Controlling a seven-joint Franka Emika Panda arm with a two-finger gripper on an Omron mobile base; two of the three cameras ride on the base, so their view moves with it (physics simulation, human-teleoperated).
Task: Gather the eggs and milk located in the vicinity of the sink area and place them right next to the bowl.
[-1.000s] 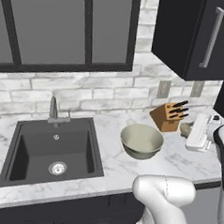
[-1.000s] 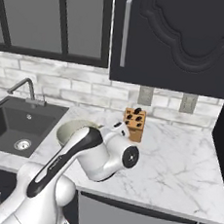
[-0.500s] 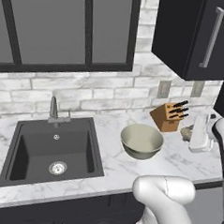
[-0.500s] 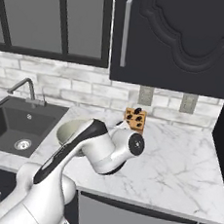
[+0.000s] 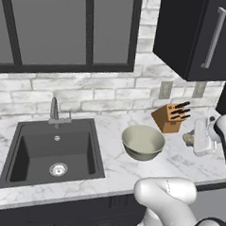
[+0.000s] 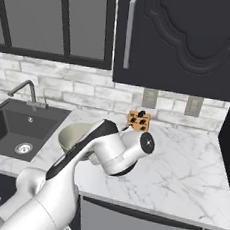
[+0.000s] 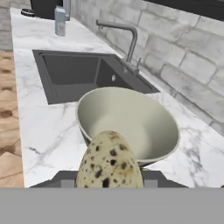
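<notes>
Fingers (image 7: 109, 186) closed on a speckled egg (image 7: 109, 162), seen close up in the hand view; the tips themselves are hidden behind it. Just beyond the egg sits the bowl (image 7: 131, 120) on the marble worktop (image 7: 43, 127), and past that the sink (image 7: 74, 74) with its faucet (image 7: 124, 37). At the worktop's far end stands the milk (image 7: 60, 20), beyond the sink. From the left base view, the hand hangs by the worktop's right end, beside the knife block (image 5: 170, 117); a pale thing at its left side is probably the egg. From the right base view, the arm hides most of the bowl.
</notes>
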